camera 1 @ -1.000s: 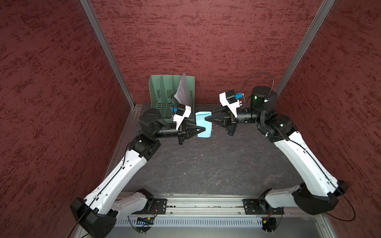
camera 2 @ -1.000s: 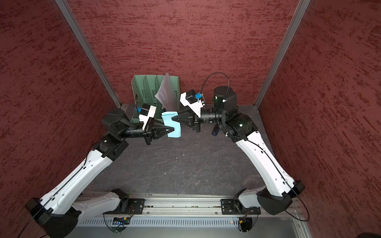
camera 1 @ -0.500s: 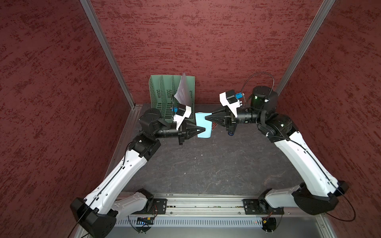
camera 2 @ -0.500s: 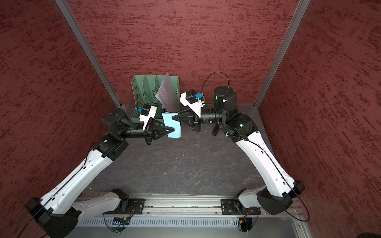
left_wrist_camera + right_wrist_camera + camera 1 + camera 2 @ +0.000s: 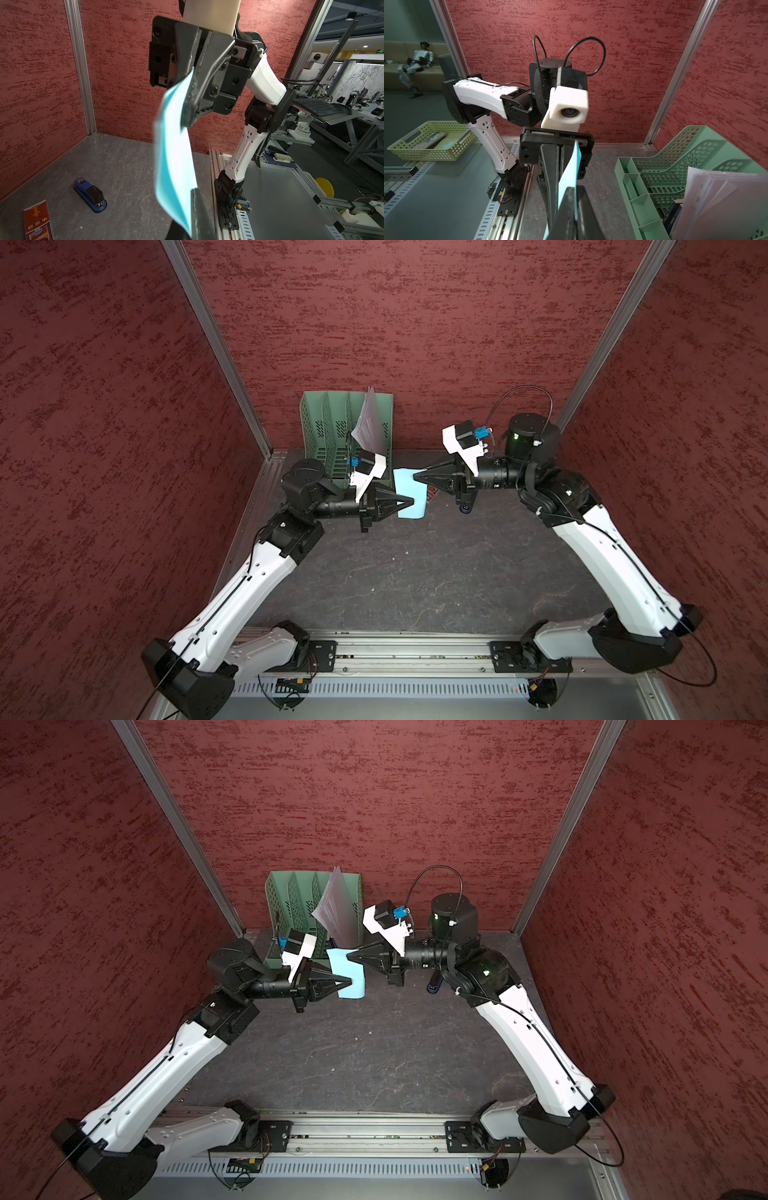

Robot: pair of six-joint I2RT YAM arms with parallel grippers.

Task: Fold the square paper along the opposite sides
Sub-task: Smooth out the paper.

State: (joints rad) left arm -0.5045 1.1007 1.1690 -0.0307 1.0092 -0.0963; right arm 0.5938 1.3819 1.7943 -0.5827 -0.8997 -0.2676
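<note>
The square paper is a light-blue sheet hanging upright in the air at the back of the table, between my two grippers. My left gripper comes in from the left and is shut on the sheet's lower part; in the left wrist view the paper runs down into its fingers. My right gripper reaches in from the right at the sheet's upper edge. Its jaws stand a narrow slit apart with the paper in the slit.
A green file rack holding white sheets stands against the back wall just behind the left gripper. On the table under the right arm lie a blue stapler and a red packet. Red walls close in three sides.
</note>
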